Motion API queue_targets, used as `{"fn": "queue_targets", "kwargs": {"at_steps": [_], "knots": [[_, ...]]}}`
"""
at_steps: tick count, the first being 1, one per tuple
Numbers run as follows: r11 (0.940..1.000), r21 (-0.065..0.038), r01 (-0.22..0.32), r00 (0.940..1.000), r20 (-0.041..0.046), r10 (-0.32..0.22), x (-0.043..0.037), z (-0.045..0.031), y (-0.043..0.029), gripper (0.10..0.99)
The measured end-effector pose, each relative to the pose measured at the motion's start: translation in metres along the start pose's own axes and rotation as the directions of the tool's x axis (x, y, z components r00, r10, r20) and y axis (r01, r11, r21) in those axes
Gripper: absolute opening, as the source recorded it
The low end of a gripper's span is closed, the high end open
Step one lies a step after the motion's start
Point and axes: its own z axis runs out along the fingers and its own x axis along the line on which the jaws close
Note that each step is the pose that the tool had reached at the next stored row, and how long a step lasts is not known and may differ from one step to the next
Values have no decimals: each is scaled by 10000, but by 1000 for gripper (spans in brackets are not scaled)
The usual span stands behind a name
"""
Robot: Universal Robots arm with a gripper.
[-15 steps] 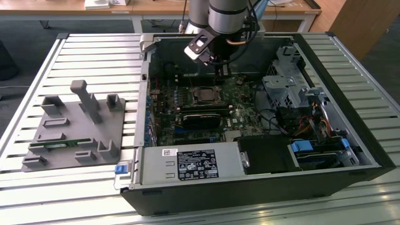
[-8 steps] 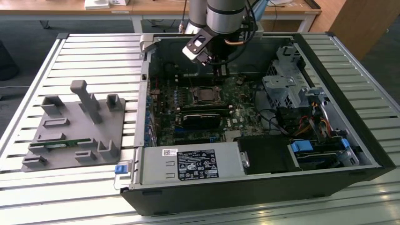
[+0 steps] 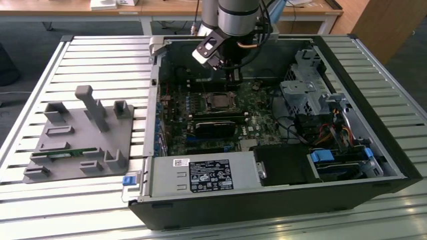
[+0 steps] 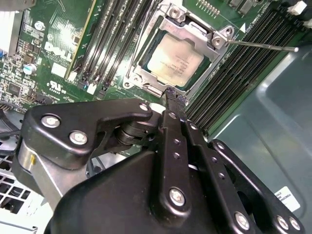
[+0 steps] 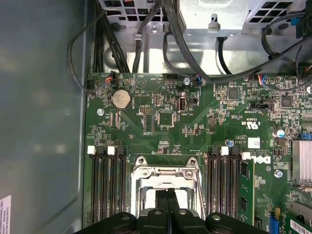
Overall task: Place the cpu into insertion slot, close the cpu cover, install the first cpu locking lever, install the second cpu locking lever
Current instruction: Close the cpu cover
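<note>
cpu (image 4: 174, 58) sits flat in the insertion slot (image 4: 138, 77), dull metal top showing through the window of the cpu cover (image 4: 192, 25), which lies down over it. One thin locking lever (image 4: 263, 46) juts out free from the slot's corner, over the memory slots (image 4: 243, 73), apparently unlatched. The claw (image 4: 171, 93) hangs just beside the slot's edge, fingers pressed together and holding nothing; I cannot tell whether the tips touch the frame. In the exterior view the arm stands over the far part of the green board (image 3: 250, 122) inside the open computer case (image 3: 373, 150) on the slatted surface (image 3: 100, 60). Judgement: chip and cover look done, so the step in hand is the first lever. To do it well, press with the closed tips on the rod itself, near its free end, keep clear of the chip top and memory slots, and sweep evenly until the rod tucks under its retaining hook.
</note>
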Motion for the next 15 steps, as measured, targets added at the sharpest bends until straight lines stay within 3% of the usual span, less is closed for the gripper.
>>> {"fn": "queue_targets", "kwargs": {"at_steps": [9,12,15], "knots": [[10000,0,0,10000,0,0,-1,2,-89,106],[10000,-15,0,10000,0,0,-2,4,-179,106],[10000,-13,0,10000,0,0,-3,27,-217,106]]}}
